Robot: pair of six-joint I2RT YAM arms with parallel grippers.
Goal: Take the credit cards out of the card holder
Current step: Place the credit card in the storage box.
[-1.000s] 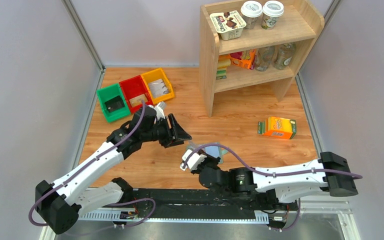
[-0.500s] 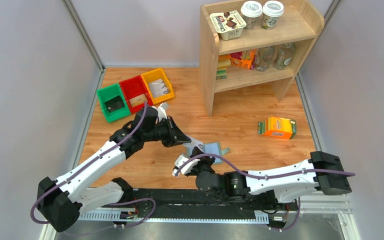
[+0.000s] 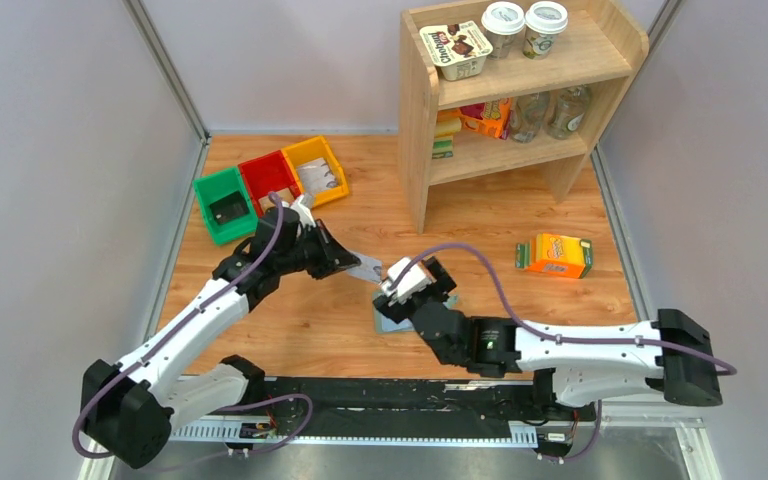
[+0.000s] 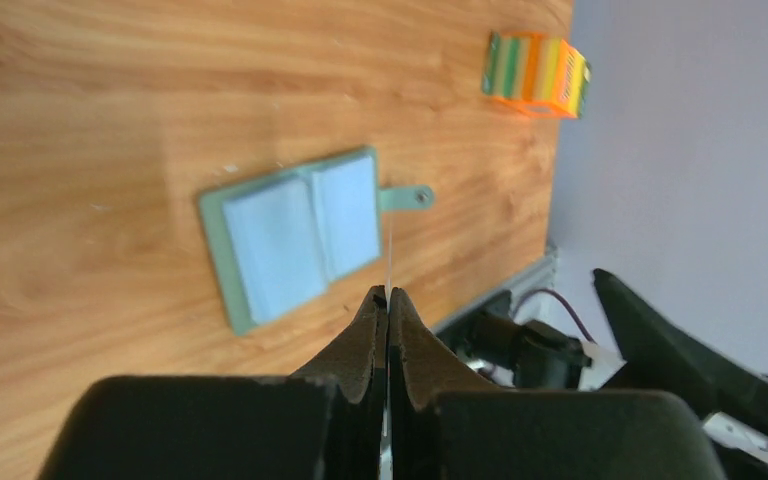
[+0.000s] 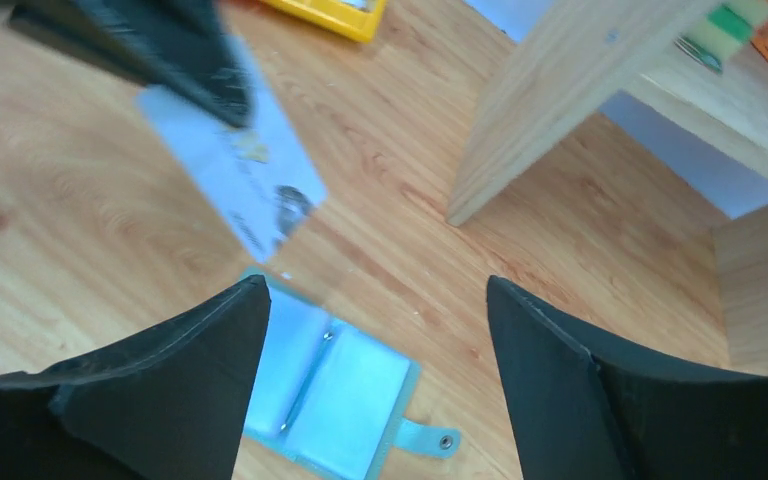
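The card holder (image 5: pixel 335 385) lies open and flat on the wooden table, pale blue panels up and its tab pointing right. It also shows in the left wrist view as the card holder (image 4: pixel 295 232), and only partly under the right arm as the card holder (image 3: pixel 390 322). My left gripper (image 4: pixel 388 296) is shut on a thin credit card (image 4: pixel 388 262), seen edge-on. The same credit card (image 5: pixel 235 165) hangs in the air up-left of the holder, apart from it. From above, the left gripper (image 3: pixel 345 260) holds the card (image 3: pixel 365 268). My right gripper (image 5: pixel 375 290) hovers open over the holder, empty.
An orange carton (image 3: pixel 554 255) lies on the table to the right. A wooden shelf (image 3: pixel 520 90) with cups and bottles stands at the back. Green, red and yellow bins (image 3: pixel 270 185) sit at the back left, behind the left arm. Grey walls enclose the table.
My left gripper closed on the card and drew it away, clear of the holder. My right gripper opened, and the holder now lies on the table under it.
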